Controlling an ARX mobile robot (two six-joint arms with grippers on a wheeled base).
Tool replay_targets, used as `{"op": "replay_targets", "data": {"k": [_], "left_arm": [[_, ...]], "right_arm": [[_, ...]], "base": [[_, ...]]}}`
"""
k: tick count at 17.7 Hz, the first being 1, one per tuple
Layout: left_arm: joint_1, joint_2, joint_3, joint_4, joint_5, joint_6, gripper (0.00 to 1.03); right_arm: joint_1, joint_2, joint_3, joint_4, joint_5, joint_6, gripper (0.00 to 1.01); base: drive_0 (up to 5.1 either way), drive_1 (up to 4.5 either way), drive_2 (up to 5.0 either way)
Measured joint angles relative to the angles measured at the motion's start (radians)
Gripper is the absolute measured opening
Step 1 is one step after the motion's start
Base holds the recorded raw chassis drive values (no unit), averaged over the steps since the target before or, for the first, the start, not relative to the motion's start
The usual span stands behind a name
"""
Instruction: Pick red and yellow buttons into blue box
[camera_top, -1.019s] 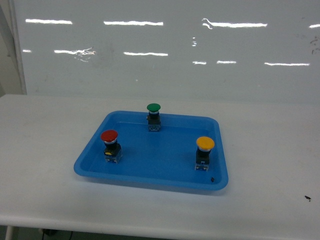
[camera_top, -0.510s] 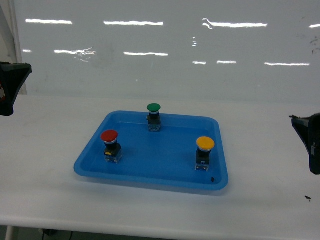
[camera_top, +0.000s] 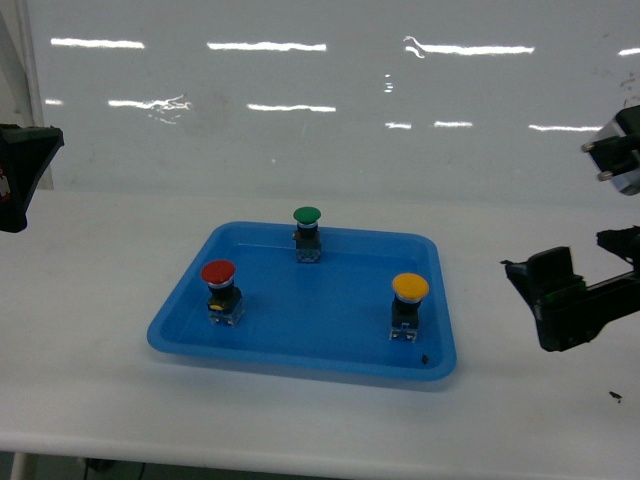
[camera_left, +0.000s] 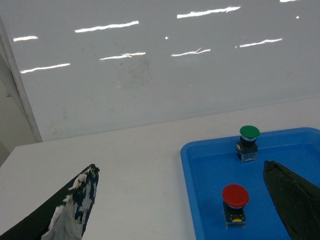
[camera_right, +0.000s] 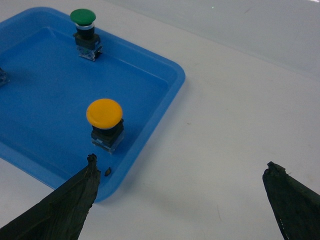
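Standing upright in the blue box, the red button is seen at its left side and the yellow button at its right, well apart. The right gripper, jaws spread wide and empty, is placed just right of the box, so the yellow button lies to its left and slightly farther. The left gripper, likewise spread, is held nearer the red one, over the desk.

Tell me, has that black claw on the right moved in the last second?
Yes. The right gripper has come into view from the right edge, moving left toward the blue tray, which stayed put.
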Motion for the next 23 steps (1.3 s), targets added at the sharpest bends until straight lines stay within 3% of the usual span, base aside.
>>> {"op": "replay_targets", "data": {"k": [6,8,11,13,16,23], "left_arm": [[0.000,0.000,0.000,0.000,0.000,0.000,0.98],[0.000,0.000,0.000,0.000,-0.001,0.000,0.98],[0.001,0.000,0.000,0.000,0.000,0.000,0.98],[0.001,0.000,0.000,0.000,0.000,0.000,0.98],[0.000,0.000,0.000,0.000,0.000,0.000,0.98],[0.000,0.000,0.000,0.000,0.000,0.000,0.98]], "right_arm": [[0.106,0.157,0.275,-0.219,0.051,-0.080,0.98],[0.117,0.163,0.275,-0.226,0.051,-0.093,0.98],[0.113,0.163,0.275,-0.225,0.055,-0.095,0.98],[0.067,0.190,0.227,-0.197,-0.020,-0.073,0.98],[0.109,0.255,0.251,-0.159,-0.067,-0.063,0.98],[0.124,0.290,0.283,-0.177,-0.071,-0.064,0.98]], "base": [[0.0,0.00,0.0],[0.0,0.00,0.0],[0.0,0.00,0.0],[0.0,0.00,0.0],[0.0,0.00,0.0],[0.0,0.00,0.0]]}}
